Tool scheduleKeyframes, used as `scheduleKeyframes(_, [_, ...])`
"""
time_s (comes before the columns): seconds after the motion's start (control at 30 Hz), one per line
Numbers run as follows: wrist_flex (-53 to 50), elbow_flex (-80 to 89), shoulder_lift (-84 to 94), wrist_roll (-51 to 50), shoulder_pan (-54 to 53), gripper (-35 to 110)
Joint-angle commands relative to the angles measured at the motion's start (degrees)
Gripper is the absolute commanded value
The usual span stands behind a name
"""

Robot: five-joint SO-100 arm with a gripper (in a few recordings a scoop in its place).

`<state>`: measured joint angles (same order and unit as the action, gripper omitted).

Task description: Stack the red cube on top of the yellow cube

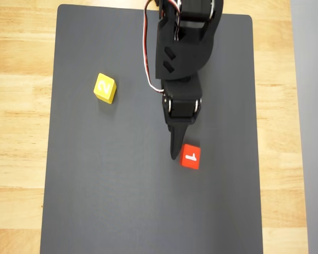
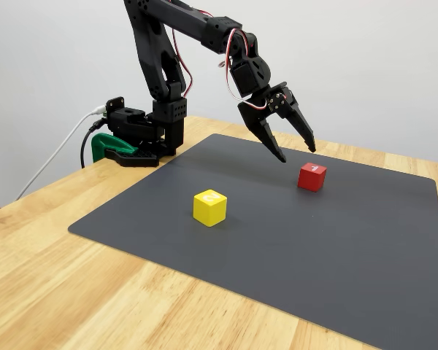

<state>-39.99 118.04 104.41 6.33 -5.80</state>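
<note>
Nearest in the fixed view, the yellow cube [image 2: 209, 207] sits alone on the dark mat [image 2: 292, 248]. That view shows the claw [image 2: 296, 151] open above the red cube [image 2: 312, 176]; overhead, its fingers overlap.

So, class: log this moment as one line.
gripper: open, above mat | red cube: on mat, ungrasped | yellow cube: apart, nothing stacked
</note>
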Motion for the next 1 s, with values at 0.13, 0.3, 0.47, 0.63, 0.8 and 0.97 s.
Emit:
scheduleKeyframes(0.13, [-3.87, -7.38, -4.75, 1.67, 1.85, 20])
scheduleKeyframes(0.3, [-5.45, -11.16, -9.32, 1.67, 4.39, 20])
scheduleKeyframes(0.47, [-5.36, -13.36, -11.95, 1.14, 4.75, 20])
scheduleKeyframes(0.63, [-6.59, -17.31, -15.56, 0.62, 5.1, 21])
scheduleKeyframes(0.8, [-7.91, -20.65, -18.46, 0.44, 5.36, 22])
scheduleKeyframes(0.97, [-9.23, -22.24, -19.6, 0.44, 5.8, 23])
